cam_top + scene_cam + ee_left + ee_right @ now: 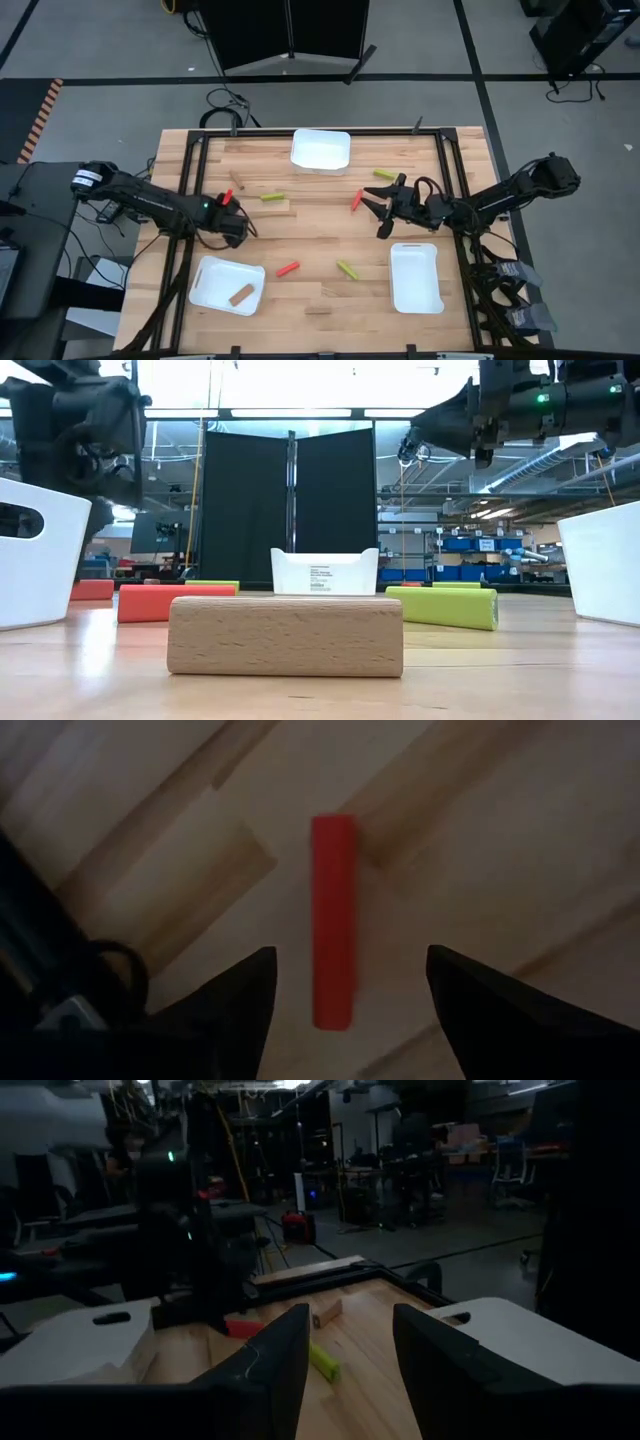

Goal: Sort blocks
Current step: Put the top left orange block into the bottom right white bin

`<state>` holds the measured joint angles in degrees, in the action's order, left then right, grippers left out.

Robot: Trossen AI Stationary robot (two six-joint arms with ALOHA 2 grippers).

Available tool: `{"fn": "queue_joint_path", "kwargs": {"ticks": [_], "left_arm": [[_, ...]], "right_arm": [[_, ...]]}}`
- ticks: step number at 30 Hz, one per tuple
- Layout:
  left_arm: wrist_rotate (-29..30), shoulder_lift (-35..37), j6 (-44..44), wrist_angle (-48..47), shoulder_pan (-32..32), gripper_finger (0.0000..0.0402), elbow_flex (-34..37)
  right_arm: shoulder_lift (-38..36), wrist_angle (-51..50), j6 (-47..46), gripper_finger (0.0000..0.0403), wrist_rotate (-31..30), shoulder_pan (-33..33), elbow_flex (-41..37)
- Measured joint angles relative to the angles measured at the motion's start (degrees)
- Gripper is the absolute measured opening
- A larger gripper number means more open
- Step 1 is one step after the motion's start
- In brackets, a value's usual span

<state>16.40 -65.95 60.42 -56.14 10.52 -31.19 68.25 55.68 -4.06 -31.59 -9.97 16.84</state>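
Observation:
Red, yellow-green and tan blocks lie flat and scattered on the wooden table. My left gripper (233, 214) (350, 955) hangs open over a red block (333, 920) (226, 197) near the table's left side. Its fingers point down on either side of the block's one end, and no contact shows. My right gripper (376, 214) (350, 1325) is open, raised above the table right of centre, beside another red block (357, 200). One tan block (241, 294) lies in the near-left white tray (213, 287).
A white tray (320, 150) stands at the far edge and another white tray (415, 278) near right. Loose on the boards: yellow-green blocks (271, 197) (384, 174) (347, 269), red blocks (288, 268), tan blocks (236, 181) (318, 310). A black frame edges the table.

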Motion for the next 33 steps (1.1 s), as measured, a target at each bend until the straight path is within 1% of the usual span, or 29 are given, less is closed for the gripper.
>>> {"fn": "queue_joint_path", "kwargs": {"ticks": [4,8,10,12,16,17,20,22,25,26,30,33], "left_arm": [[0.2,0.0,0.4,4.0,-0.4,0.0262,3.0],[-0.9,0.2,0.6,9.8,-0.8,0.0232,6.3],[-1.0,0.2,1.3,10.7,-0.8,0.0203,6.7],[-0.8,0.3,1.3,11.4,-0.8,0.0164,6.7],[-0.6,0.5,1.3,12.3,-0.8,0.0067,6.8],[-0.6,0.5,1.3,12.4,-0.8,0.0059,6.8],[0.0,0.6,0.5,13.3,-0.8,0.0064,6.8],[1.7,0.7,-0.8,14.2,-0.4,0.0064,5.9],[5.6,0.9,-5.5,20.6,0.0,0.0064,1.8],[5.9,0.8,-8.2,24.0,-0.1,0.0064,0.5],[5.2,-4.5,-18.7,39.2,-1.1,0.0064,-5.0],[5.1,-11.7,-25.8,45.9,-1.5,0.0064,-11.2]], "right_arm": [[0.0,-0.1,1.4,0.0158,0.1,-0.8,0.9],[0.0,0.0,1.5,0.0158,0.0,-1.3,1.2],[0.0,0.0,1.6,0.0158,-0.2,-1.3,1.2],[0.0,0.1,1.4,0.0158,-0.3,-1.3,1.2],[0.0,0.3,1.3,0.0158,-0.4,-1.3,1.2],[0.0,0.4,1.3,0.0158,-0.4,-1.3,1.2],[0.0,0.9,1.6,0.0158,-0.5,-1.3,1.2],[-0.1,1.6,1.7,0.0158,-0.5,-1.3,1.2],[-0.4,2.5,2.6,0.0158,-0.5,-1.3,1.3],[-0.7,2.5,2.8,0.0158,-0.5,-1.3,1.7],[-1.1,2.3,5.3,0.0158,-0.5,-1.3,4.9],[-1.6,1.9,9.0,0.0158,-0.5,-1.5,8.6]]}}
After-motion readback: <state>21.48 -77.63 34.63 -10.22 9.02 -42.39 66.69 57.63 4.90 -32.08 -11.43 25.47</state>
